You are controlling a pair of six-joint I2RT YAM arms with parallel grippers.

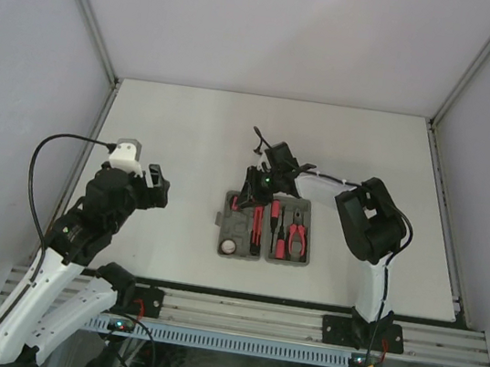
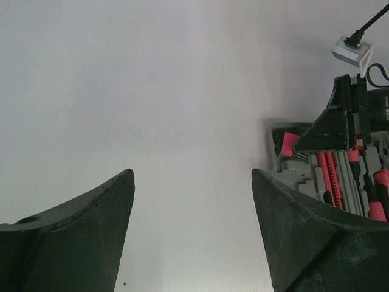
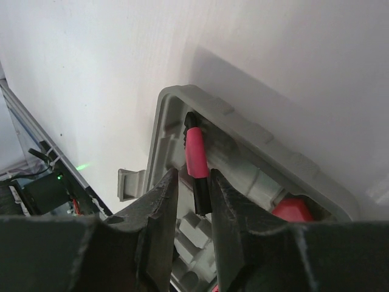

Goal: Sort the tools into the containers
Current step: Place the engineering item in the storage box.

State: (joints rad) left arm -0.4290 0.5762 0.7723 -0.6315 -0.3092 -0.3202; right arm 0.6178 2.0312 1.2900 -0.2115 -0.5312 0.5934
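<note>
**Setting:** white matt worktop point(image 1: 187, 138), pale grey walls on three sides, ribbed aluminium rail point(image 1: 244, 313) along the near edge.

**Containers:** two flat grey rounded-rectangle plastic trays w/ moulded recesses, side by side and touching, mid-worktop toward the near edge. They are the left tray point(image 1: 225, 229) and the right tray point(image 1: 309, 241).

**Tools, left tray:**
- Red-and-black-handled screwdriver point(image 3: 195, 152). Lies in a recess just inside the tray rim, near a corner, at the far end.
- Longer red utility knife. Lies lengthwise beside the seam btwn the trays.
- Small round piece point(image 1: 229, 247). Sits in the near-left recess; too small to tell more.

**Tools, right tray:**
- Short red-handled screwdriver point(image 1: 278, 236). Lies lengthwise in the left half.
- Red-handled pliers point(image 1: 298, 238). Lie lengthwise in the right half, handles toward the near edge.

**Right arm point(image 1: 370, 223):** black-and-white, bent over to the left tray's far end.
- Right jaws are narrow, opening around the dark lower part of the red-and-black-handled screwdriver.
- In the wrist view the dark fingers point(image 3: 231, 219) stand on either side of it.

**Left arm point(image 1: 82, 224):** black-and-white, over bare worktop, well apart from the trays on their left.
- Left jaws are wide, w/ nothing btwn them.
- Its dark fingers point(image 2: 79, 237) frame plain white surface. The left tray shows only at the wrist view's right edge.
</note>
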